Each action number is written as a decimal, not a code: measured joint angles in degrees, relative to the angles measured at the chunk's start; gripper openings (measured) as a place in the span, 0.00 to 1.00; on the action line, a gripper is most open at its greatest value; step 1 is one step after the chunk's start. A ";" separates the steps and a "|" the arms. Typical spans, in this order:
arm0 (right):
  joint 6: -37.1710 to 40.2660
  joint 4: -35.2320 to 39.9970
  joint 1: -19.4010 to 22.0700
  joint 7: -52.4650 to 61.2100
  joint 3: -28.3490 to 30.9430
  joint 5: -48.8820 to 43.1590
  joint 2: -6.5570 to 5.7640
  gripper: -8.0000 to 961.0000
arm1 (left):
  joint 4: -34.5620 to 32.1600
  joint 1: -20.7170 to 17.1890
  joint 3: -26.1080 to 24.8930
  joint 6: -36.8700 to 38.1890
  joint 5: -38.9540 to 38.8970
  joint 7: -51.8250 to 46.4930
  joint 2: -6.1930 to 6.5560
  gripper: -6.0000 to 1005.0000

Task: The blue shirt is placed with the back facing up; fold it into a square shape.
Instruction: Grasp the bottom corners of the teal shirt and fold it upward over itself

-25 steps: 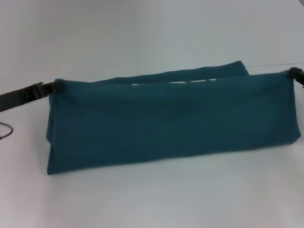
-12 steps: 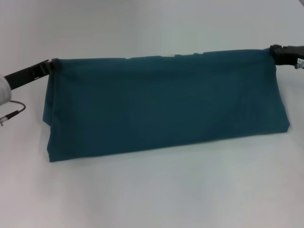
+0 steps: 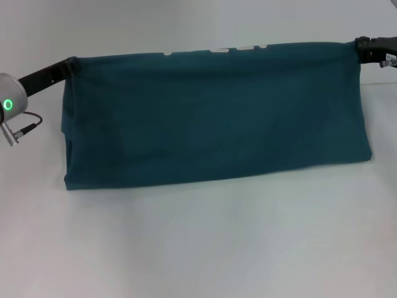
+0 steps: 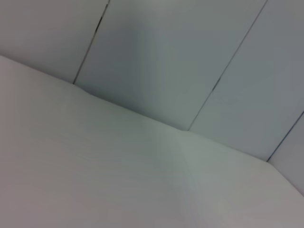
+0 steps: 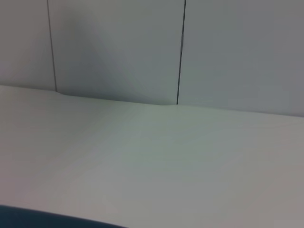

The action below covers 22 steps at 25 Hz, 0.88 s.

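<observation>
Head view: left gripper [image 3: 69, 64] and right gripper [image 3: 357, 51] each pinch a top corner of the shirt [image 3: 214, 115], lifted taut, lower edge on the table [image 3: 205, 248].

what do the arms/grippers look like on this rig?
Both grippers are black and slim. The left gripper runs back to a silver-grey round wrist housing with a lit green ring, and a thin dark cable with a metal plug hangs below. The right gripper shows a small white tag.

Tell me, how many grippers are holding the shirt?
2: the left gripper grips the blue shirt at its upper left corner, the right gripper at its upper right corner.
</observation>
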<state>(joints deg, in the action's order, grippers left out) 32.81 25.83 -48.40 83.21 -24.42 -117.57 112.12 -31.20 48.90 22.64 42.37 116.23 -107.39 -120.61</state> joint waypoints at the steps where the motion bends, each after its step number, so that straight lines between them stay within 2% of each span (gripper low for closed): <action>1: 0.00 0.00 0.00 0.00 0.00 0.00 0.00 0.04 | 0.12 0.10 0.01 -0.29 -0.23 0.18 -0.03 0.03; 22: -2.42 -1.50 -1.87 -0.80 -2.99 -0.02 -0.39 0.04 | 0.44 0.32 0.02 -1.86 -1.05 0.42 -0.06 0.04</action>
<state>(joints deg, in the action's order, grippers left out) 30.39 24.33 -50.27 82.41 -27.42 -117.60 111.73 -30.76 49.22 22.67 40.52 115.18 -106.97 -120.67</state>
